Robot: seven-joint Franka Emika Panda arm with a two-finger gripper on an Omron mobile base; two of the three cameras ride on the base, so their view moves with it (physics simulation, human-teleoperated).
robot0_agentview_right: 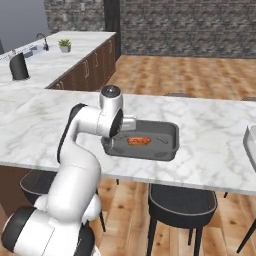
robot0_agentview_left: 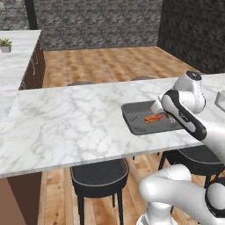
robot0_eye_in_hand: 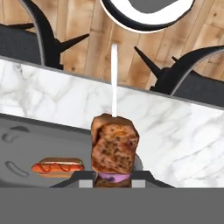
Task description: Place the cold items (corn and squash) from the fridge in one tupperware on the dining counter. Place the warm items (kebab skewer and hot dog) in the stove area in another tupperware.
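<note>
The dining counter (robot0_agentview_left: 66, 123) is a long slab of white-grey marbled stone, smooth and veined, with round dark-cushioned stools (robot0_agentview_left: 99, 176) on thin black legs tucked under its near edge above a floor of warm wood planks. On the slab lies a shallow dark grey tupperware (robot0_agentview_right: 167, 145), rectangular with rounded corners and a raised rim. The hot dog (robot0_agentview_right: 138, 141) rests on its floor, a short red-orange sausage in a tan bun; in the left base view it sits at about 3 o'clock from the middle of the picture, and in the hand view at about 8 o'clock (robot0_eye_in_hand: 57, 166). The gripper (robot0_eye_in_hand: 113, 181) is pressed together on the kebab skewer (robot0_eye_in_hand: 114, 146), pinching it near its lower end: a rough, charred brown cube of meat stands just above the fingertips with a purplish piece beneath it, and a thin pale stick runs straight up toward 12 o'clock. In that view the skewer hangs over the tupperware's rim, to the right of the hot dog and apart from it. The white arm (robot0_agentview_right: 90, 125), glossy with dark joints, bends over the tupperware's left end in the right base view.
</note>
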